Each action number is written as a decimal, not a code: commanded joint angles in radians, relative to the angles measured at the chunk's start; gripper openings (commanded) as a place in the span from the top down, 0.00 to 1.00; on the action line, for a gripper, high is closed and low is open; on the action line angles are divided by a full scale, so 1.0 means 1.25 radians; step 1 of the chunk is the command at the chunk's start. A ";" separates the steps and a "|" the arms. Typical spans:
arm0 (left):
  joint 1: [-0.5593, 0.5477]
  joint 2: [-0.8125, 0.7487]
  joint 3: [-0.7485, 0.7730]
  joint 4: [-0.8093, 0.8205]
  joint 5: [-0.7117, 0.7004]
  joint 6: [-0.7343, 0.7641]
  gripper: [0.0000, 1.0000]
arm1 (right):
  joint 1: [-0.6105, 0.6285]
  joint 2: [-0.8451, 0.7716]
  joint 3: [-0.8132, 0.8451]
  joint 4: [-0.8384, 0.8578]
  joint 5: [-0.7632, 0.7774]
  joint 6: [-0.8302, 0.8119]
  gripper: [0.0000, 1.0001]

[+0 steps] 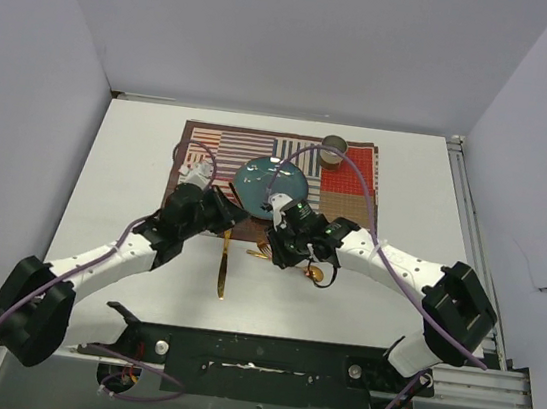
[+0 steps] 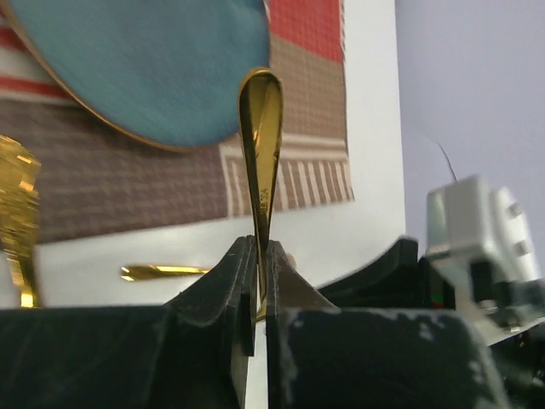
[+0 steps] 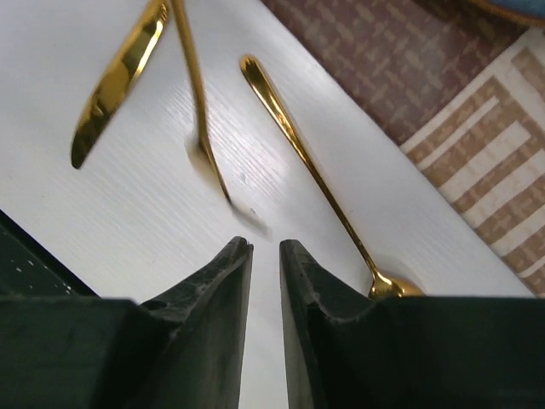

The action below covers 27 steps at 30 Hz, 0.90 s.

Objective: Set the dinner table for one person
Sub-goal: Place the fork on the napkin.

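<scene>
The left pincer (image 2: 260, 251) is clenched on the handle of a gold cutlery piece (image 2: 261, 145), whose rounded end points toward the teal plate (image 2: 145, 60). The right pincer (image 3: 266, 247) hovers released over the white worktop (image 1: 127, 165), its jaws slightly apart and holding nothing. A gold spoon (image 3: 298, 162) lies just beside the striped placemat (image 3: 477, 162), which covers the worktop's far middle.

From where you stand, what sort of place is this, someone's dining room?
Most likely a robot test booth, not a home. Bare walls box in a white table with metal rails, two robot arms are bolted at its near edge, and one placemat with a plate sits on it.
</scene>
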 commanded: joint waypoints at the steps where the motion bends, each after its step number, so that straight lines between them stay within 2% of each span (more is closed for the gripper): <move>1: 0.075 -0.078 0.061 -0.044 -0.104 0.066 1.00 | -0.007 -0.017 -0.021 -0.078 0.000 -0.007 0.88; 8: 0.114 -0.157 0.140 -0.188 -0.228 0.156 1.00 | -0.007 0.006 -0.032 -0.069 -0.007 -0.007 0.88; 11: 0.128 -0.172 0.144 -0.182 -0.284 0.201 1.00 | -0.006 0.013 -0.035 -0.069 -0.010 -0.007 0.88; 17: 0.143 -0.171 0.042 -0.028 -0.332 0.316 1.00 | -0.007 0.011 -0.040 -0.076 -0.010 -0.004 0.87; 21: 0.151 -0.114 0.009 0.088 -0.343 0.412 1.00 | -0.006 0.005 -0.032 -0.096 -0.009 -0.005 0.87; 27: 0.204 0.021 0.005 0.341 -0.248 0.579 1.00 | -0.011 -0.008 -0.030 -0.113 -0.011 -0.009 0.87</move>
